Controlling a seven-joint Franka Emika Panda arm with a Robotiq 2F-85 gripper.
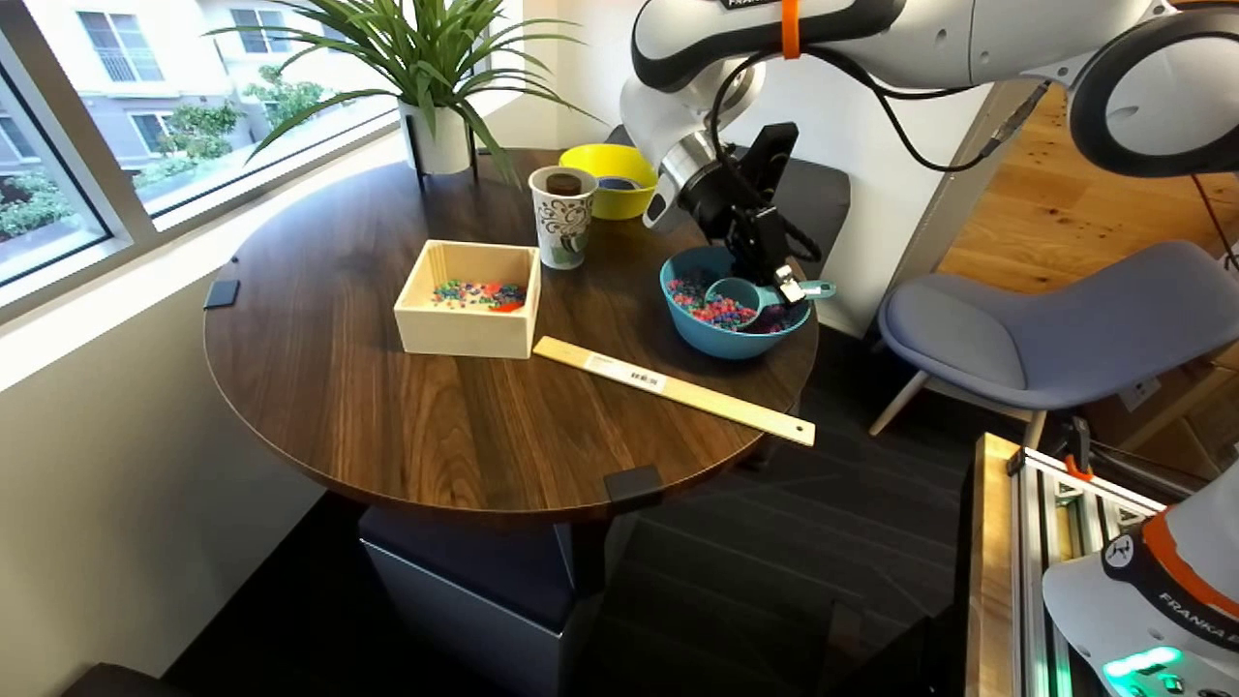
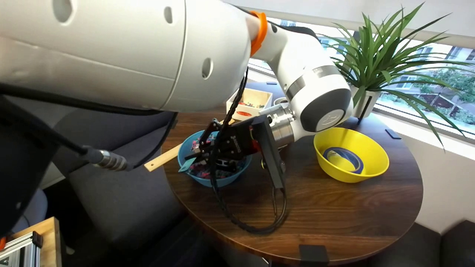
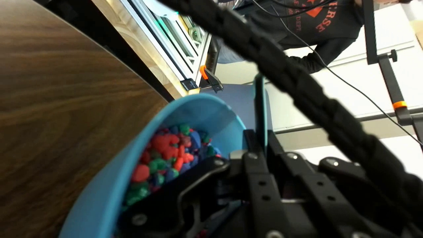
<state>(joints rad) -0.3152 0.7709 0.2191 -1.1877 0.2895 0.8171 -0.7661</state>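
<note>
My gripper (image 1: 789, 287) is shut on the handle of a teal scoop (image 1: 743, 293). The scoop's cup lies in a blue bowl (image 1: 721, 342) among small red, blue and green pieces, and pieces show in the cup. The handle's end sticks out past the bowl's rim. In an exterior view the gripper (image 2: 193, 152) hides the scoop's cup, and only the handle end (image 2: 187, 164) shows. In the wrist view the scoop handle (image 3: 260, 109) stands between the fingertips (image 3: 261, 140), with the bowl (image 3: 99, 188) to the left. A wooden box (image 1: 465, 332) holds similar pieces.
A wooden ruler (image 1: 716, 399) lies in front of the bowl. A patterned paper cup (image 1: 562, 227), a yellow bowl (image 1: 619, 205) with a blue tape roll (image 2: 354, 159) inside, and a potted plant (image 1: 440, 140) stand farther back. The blue bowl is near the round table's edge.
</note>
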